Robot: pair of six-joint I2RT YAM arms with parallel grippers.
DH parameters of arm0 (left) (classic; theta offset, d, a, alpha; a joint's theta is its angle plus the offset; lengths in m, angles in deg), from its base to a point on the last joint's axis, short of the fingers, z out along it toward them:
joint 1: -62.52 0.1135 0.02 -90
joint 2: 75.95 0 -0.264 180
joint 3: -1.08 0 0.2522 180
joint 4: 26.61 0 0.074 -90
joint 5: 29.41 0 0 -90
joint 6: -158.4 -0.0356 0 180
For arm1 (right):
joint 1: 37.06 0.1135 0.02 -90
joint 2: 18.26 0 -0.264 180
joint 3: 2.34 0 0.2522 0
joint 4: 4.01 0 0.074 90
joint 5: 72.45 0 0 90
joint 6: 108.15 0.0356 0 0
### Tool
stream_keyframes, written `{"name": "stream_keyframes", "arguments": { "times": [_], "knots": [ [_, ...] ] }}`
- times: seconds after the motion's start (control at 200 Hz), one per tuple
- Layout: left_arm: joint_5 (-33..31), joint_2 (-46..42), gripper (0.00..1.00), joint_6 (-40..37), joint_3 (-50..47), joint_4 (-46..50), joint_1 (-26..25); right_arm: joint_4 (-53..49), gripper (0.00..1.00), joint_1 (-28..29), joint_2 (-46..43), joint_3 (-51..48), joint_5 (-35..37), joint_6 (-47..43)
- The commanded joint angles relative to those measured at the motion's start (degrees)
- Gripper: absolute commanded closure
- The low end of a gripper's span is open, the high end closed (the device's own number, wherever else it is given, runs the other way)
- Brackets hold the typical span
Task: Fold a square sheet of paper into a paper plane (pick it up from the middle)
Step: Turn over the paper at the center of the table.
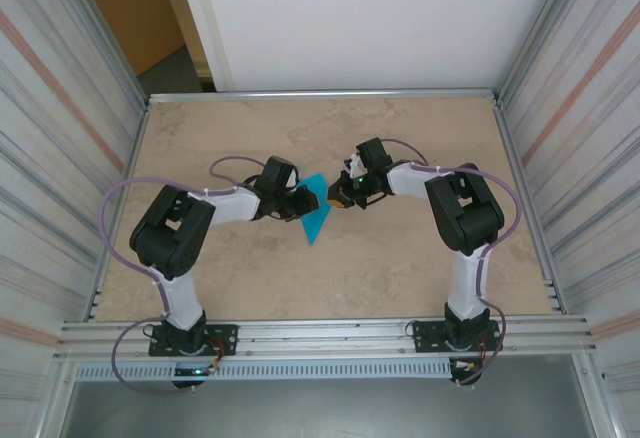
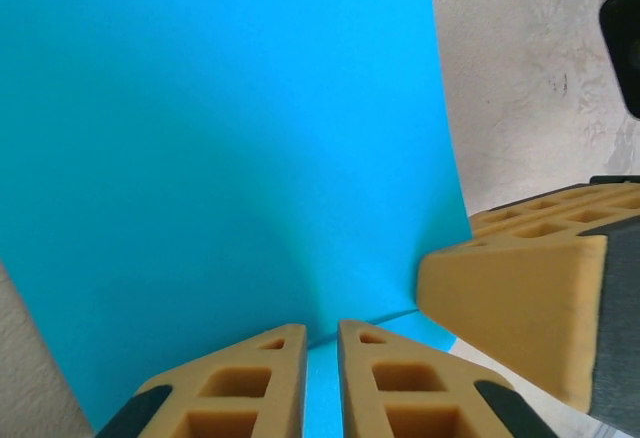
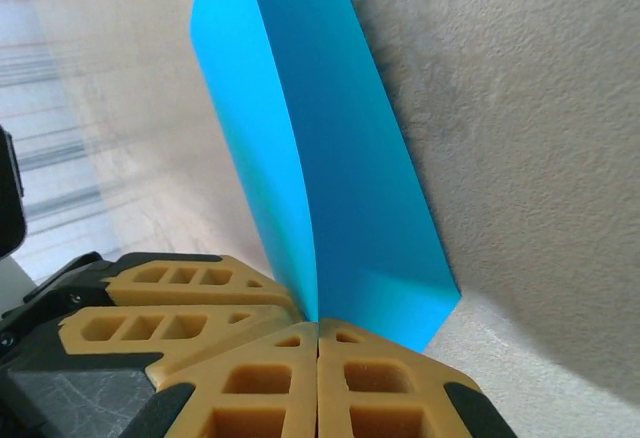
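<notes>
Top external: fixed, high above the near edge of the desk [image 1: 400, 268], looking down over all of it; far off.
Left wrist: behind the left tool [image 2: 322, 333], facing the square sheet of paper [image 2: 220, 138], very close.
Right wrist: behind the right tool [image 3: 318, 333], equally close, sheet seen edge-on.
All three views share the sheet.

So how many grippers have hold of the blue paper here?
1. The left gripper is slightly open at the blue paper, mid-table. The right gripper is shut on it right alongside, reaching in from the opposite side.
</notes>
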Motion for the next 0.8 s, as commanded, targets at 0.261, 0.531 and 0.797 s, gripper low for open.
{"name": "stream_keyframes", "arguments": {
  "times": [0.261, 0.531, 0.797],
  "knots": [
    [-4.67, -11.51, 0.7, -1.36, -6.07, 1.5, 1.44, 6.73, 0.96, 0.59, -2.75, -0.91, -4.21, 0.83],
    [-4.3, -16.59, 0.54, 3.44, -12.96, -3.91, 4.02, 18.38, 0.95, 0.29, -4.25, -4.94, -9.77, 5.48],
    [-2.8, -17.3, 0.35, 7.36, -15.42, -6.43, 4.06, 21.81, 0.95, -0.55, -5.19, -7.29, -10.08, 7.24]
  ]
}}
